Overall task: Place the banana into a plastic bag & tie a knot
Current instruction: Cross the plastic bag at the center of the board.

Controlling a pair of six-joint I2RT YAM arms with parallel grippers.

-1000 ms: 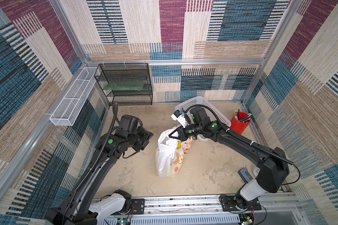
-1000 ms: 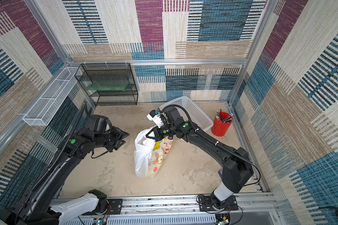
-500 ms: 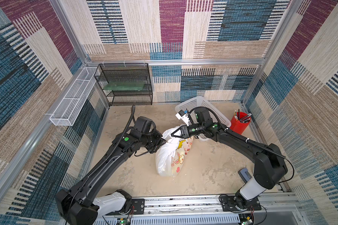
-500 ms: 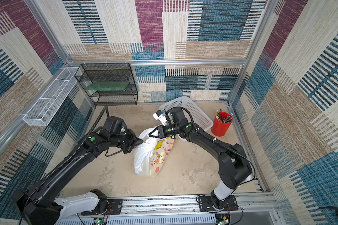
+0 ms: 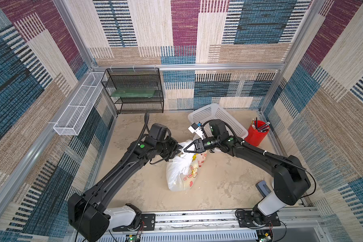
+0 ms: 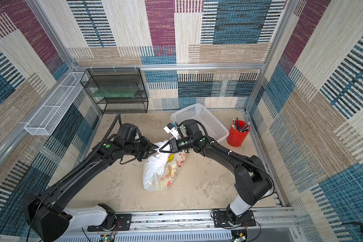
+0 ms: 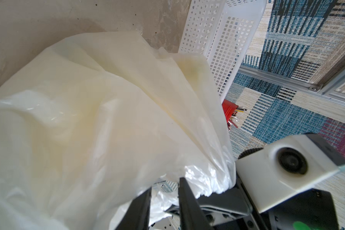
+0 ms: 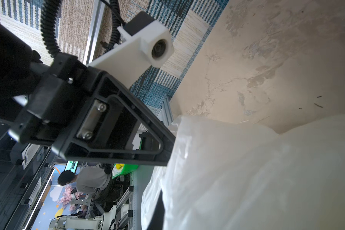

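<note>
- The plastic bag [image 5: 179, 174] is seen lying on the table [image 5: 222, 184] between the two arms, just in front of the white basket [image 5: 220, 118]. Its gathered top is raised toward both grippers.
- The right gripper [image 5: 184, 150] is closed, and its jaws are judged to be clamped on the bag's bunched neck.
- The left gripper [image 7: 164, 185] is shown with its jaws a little apart. A fold of film lies between its fingers [image 7: 187, 201], and no firm pinch is shown.
- The film is judged thin, limp, light and slippery, likely to slide out of a shallow hold and to stretch or tear if yanked. Hold is best taken on the bunched handle material, not on the smooth side.
- The cartoon prints and the bag's place on the table are given only by the top views.
- The film between the left fingers is shown only by the left wrist view.
- In the right wrist view, the left gripper's frame is seen against the bag's edge.
- Neither the banana nor a knot is made out in any view.
</note>
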